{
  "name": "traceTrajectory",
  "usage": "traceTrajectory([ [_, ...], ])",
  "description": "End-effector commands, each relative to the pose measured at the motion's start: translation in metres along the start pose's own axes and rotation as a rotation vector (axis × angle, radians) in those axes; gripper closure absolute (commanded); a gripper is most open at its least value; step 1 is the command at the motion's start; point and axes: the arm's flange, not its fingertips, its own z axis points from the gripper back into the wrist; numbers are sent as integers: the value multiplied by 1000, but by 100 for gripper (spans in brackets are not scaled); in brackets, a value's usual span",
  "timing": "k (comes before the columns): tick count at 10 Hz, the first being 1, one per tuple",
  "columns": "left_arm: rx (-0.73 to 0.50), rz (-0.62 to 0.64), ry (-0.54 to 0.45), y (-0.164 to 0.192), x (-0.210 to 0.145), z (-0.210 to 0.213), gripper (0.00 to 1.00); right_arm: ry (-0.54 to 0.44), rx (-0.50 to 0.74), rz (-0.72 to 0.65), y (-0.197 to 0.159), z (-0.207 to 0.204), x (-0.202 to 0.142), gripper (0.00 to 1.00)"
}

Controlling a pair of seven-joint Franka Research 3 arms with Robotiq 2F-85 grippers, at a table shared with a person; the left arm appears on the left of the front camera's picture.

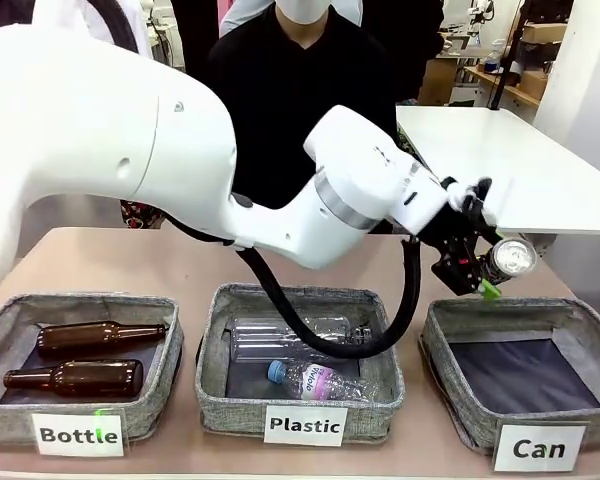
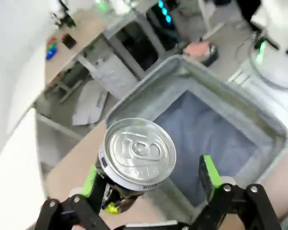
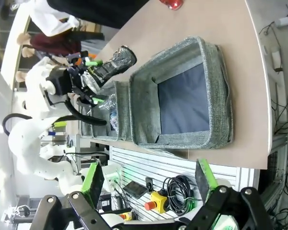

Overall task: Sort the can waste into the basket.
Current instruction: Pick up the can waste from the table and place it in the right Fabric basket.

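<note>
I see a glossy, smooth silver metal top on the can (image 2: pixel 140 152); the basket (image 2: pixel 146 93) is rough, matt grey woven cloth.

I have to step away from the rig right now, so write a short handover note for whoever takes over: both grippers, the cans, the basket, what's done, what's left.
Left gripper: open, above the far rim of the Can basket. The dark can with a silver top sits between the jaws, against one, with a gap at the other, so it is not clamped.
Right gripper: open, empty, back off the table.
Done: no can in the basket yet.
Left: this can must land in the basket. A red thing on the table, cut off by the picture edge, may be the second can.
</note>
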Motion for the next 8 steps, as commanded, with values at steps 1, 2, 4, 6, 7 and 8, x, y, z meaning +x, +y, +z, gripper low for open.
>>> traceTrajectory([
  [1,-104,-155,102,-28,2,-9,0,2,-9,-30,-3,0,0,0],
  [2,-199,-157,100,-29,3,-10,0,1,-10,-33,-4,0,1,0],
  [4,-389,-35,83,-23,0,-13,0,1,-17,-42,-5,-1,1,0],
  [6,-146,178,196,-10,-11,-18,0,2,-17,-40,-6,-1,0,0],
  [7,-63,237,209,-6,-13,-17,0,1,-17,-42,-6,-2,0,0],
  [8,-26,319,249,-1,-16,-17,0,4,-18,-42,-6,-1,0,0],
])
